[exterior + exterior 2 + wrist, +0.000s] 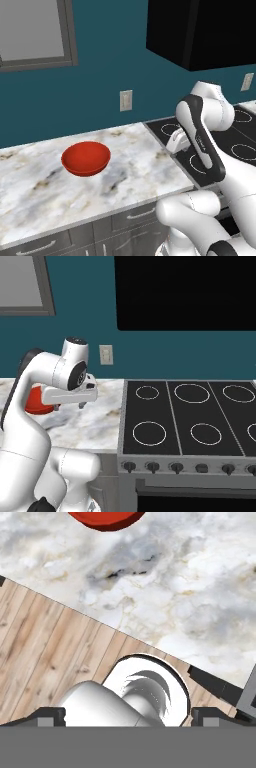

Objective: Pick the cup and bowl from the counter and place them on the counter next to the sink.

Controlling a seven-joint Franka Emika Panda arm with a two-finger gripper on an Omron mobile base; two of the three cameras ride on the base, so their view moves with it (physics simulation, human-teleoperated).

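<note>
On the worktop (pixel 130 165), the bowl (pixel 86 158) sits well apart from my end effector (pixel 82 404), off to its left and nearer the wall. My end effector hangs empty, spread wide, above the worktop's front edge beside the stove (pixel 190 416).

Left base view: taken from behind the arm on its left, angled forward and down across the counter (pixel 130 155) toward the teal wall (pixel 100 60). Right base view: taken from the right, same heading, stovetop (pixel 195 416) seen head-on. Shared by both: counter, stovetop, wall outlet (pixel 126 100), bowl (pixel 86 158). Hand view: pointed steeply down, close over the counter edge, wooden floor (pixel 45 647) seen below, bowl cut by the top edge.
</note>
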